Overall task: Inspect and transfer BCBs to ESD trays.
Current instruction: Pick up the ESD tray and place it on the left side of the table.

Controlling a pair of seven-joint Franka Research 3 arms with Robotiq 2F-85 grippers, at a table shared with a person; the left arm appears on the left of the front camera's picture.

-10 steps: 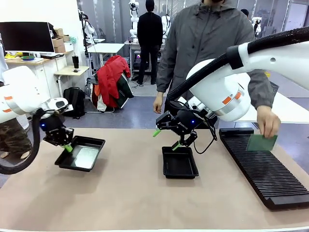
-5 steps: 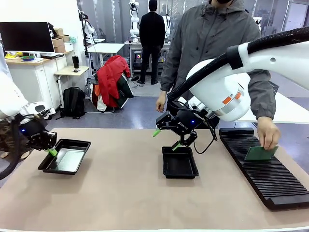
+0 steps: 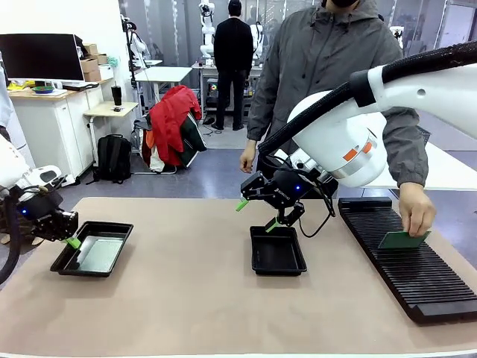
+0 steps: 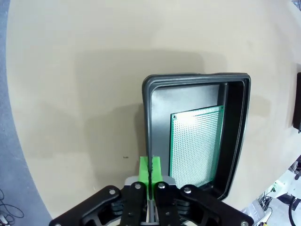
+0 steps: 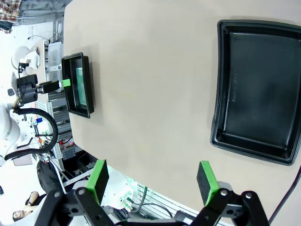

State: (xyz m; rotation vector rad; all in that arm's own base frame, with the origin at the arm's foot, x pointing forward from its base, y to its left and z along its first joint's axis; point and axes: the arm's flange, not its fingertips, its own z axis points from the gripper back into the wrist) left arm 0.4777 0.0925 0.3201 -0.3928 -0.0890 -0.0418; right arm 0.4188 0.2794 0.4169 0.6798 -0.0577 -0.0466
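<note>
1. At the tabletop's [image 3: 186, 298] left edge, left end effector [image 3: 72, 242] clamps the rim of the ESD tray [image 3: 108, 224] holding a BCB [image 3: 95, 253].
2. Over the empty tray [image 3: 253, 250], right end effector [image 3: 257, 214] gapes open.
3. One-sided pinch may tip it, spilling the board.

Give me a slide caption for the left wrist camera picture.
Left gripper pinching the rim of a black ESD tray that holds one green BCB.

A lab workroom, with desks [image 3: 165, 73], monitor [image 3: 39, 56] and stacked boxes [image 3: 91, 61].
</note>
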